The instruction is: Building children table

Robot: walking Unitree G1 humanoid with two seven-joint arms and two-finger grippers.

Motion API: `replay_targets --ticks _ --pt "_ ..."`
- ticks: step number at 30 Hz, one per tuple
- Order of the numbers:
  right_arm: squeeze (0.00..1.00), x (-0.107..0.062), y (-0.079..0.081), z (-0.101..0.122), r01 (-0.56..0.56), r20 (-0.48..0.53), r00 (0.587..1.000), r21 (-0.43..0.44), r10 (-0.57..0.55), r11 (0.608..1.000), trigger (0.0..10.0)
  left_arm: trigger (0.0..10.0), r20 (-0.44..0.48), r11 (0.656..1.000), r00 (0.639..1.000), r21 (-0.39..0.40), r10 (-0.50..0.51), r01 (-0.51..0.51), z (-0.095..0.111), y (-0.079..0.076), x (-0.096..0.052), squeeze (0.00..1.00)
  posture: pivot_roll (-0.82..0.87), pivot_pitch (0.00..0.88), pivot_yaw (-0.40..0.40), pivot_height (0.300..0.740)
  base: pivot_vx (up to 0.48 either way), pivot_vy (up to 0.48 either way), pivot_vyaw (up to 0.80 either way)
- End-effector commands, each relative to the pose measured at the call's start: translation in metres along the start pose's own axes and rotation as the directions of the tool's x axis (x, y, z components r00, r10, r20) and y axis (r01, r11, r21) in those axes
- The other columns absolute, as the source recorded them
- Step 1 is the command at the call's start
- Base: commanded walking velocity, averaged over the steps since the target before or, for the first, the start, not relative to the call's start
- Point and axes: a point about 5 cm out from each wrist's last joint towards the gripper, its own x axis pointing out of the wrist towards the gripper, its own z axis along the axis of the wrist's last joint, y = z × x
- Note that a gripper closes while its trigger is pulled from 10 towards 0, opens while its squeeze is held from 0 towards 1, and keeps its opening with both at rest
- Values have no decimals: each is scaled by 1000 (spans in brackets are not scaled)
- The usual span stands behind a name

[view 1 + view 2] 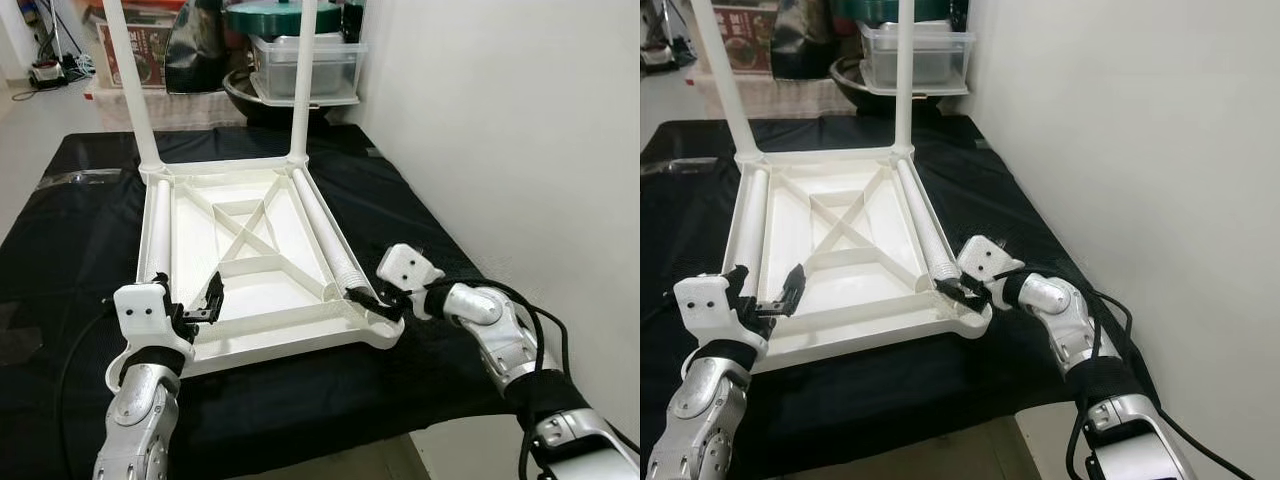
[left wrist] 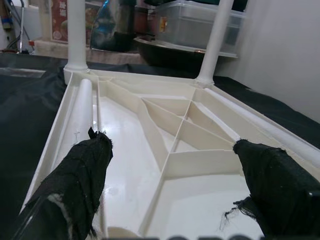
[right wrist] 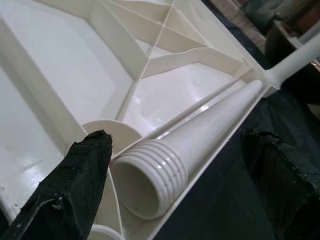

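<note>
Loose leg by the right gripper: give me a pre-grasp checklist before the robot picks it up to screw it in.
1. Right gripper open, fingers either side of the loose leg: ok.
2. Threaded end facing the gripper: ok.
3. Upturned tabletop flat on the black cloth: ok.
4. Two far legs already upright: ok.
5. Left gripper open over the near edge: ok.
6. Near corner socket free: cannot tell.

Upturned children's table (image 1: pixel 250 290) lying flat on the tabletop (image 1: pixel 80 230), underside up. Two legs (image 1: pixel 300 80) stand upright at its far corners — two loose legs lie inside, one along the left wall (image 1: pixel 158 240), one along the right (image 1: pixel 325 235). Left tool (image 1: pixel 195 305) at the near-left edge; right tool (image 1: pixel 385 300) at the near-right corner, straddling the right leg's threaded end. Storage boxes (image 1: pixel 305 65) behind; wall (image 1: pixel 520 130) to the right.
</note>
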Motion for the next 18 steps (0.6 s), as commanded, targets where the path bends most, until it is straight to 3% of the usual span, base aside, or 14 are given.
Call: replay_targets --ticks 1,3,11,18 --pt "0 -1 1 -3 -32 -26 999 -44 31 999 10000 10000 -4 1000 1000 -5 -1 1 -3 -2 -1 0 53 0 -83 740 0 0 0" --pt "0 -3 -11 -9 -87 -119 990 -115 73 990 10000 10000 -4 1000 1000 -5 -1 1 -3 -1 -2 0 52 0 -87 740 0 0 0" --pt "0 -5 -19 -23 -106 -259 964 -172 59 979 10000 10000 0 1000 1000 -3 0 0 -2 -2 -1 0 57 0 -94 740 0 0 0" --pt "0 -1 -18 -26 -89 -283 958 -140 46 986 10000 10000 1 1000 1000 -5 0 0 -2 -2 0 0 56 0 -96 740 0 0 0"
